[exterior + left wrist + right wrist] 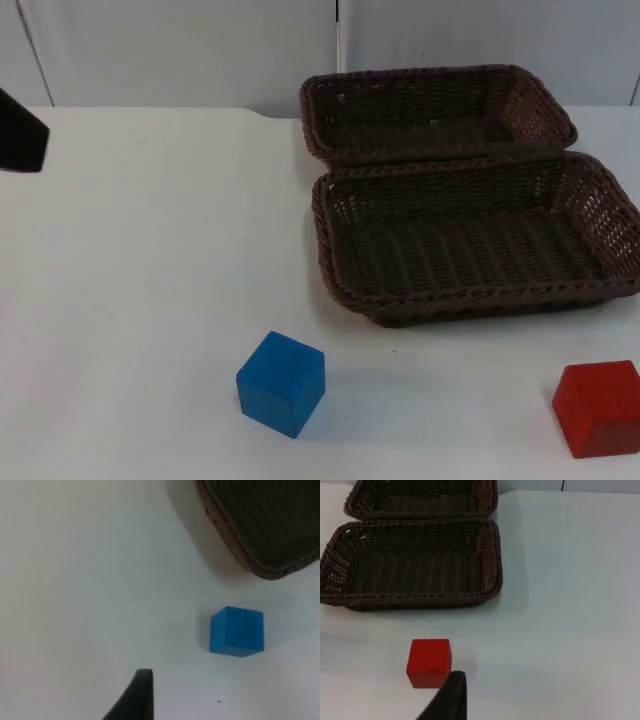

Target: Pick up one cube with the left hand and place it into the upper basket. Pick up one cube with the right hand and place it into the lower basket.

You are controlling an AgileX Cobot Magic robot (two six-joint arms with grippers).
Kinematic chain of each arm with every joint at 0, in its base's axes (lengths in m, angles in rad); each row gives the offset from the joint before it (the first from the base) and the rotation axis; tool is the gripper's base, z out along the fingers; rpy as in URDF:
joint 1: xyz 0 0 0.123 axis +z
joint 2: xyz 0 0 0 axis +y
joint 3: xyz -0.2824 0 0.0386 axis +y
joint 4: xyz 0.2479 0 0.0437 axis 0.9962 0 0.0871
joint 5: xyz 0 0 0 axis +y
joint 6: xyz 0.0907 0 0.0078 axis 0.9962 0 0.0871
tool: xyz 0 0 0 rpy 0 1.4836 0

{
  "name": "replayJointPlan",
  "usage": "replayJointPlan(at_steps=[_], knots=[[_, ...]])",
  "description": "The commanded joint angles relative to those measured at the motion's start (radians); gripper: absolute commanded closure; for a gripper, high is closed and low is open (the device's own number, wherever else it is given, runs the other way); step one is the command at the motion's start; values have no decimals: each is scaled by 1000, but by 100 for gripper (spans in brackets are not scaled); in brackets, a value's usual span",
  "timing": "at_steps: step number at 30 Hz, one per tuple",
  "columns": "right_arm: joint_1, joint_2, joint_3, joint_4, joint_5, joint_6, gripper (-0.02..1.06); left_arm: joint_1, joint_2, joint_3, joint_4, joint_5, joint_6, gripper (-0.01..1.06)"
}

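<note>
**Two cubes on the table, two wicker baskets unfilled**

Nearest to you in the top view: red cube (598,407), lower right of the frame, partly cut by the right edge. Solid colour, matt faces, squared edges. No label or writing on it.

Blue cube (281,383), lower centre of the top view, turned so one corner points toward you. Plain matt blue, no markings. It rests on the white table (150,300), apart from the baskets and well apart from the red cube. You see it again in the left wrist view (236,631), just clear of a basket corner.

Lower basket (470,240), centre right: dark brown woven wicker, rectangular, shallow, with a braided rim and ribbed floor. Nothing lies in it.

Upper basket (435,112), directly behind it at the upper right: same weave and shape. Its near rim touches the lower basket's far rim. Nothing lies in it either.

Left arm: you get a black part of it at the left edge of the top view. Left gripper (135,695): one black fingertip visible above bare table; I cannot tell whether the claw is parted or closed.

Right gripper (447,697): one black fingertip visible, just beside the red cube; likewise cannot be told.
</note>
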Motion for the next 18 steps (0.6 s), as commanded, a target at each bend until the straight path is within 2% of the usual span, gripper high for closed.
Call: replayJointPlan(at_steps=[1,5,10,18], knots=[[-4,-4,0,0,-6,0,-1,-25,5,-6,-23,-15,5,0],[-4,-4,0,0,-6,0,-1,-88,29,-6,-27,-68,5,0],[-4,-4,0,0,-6,0,-1,-134,73,-6,-18,-95,5,0],[-4,-4,0,0,-6,0,-1,-177,179,-64,29,-95,3,0]])
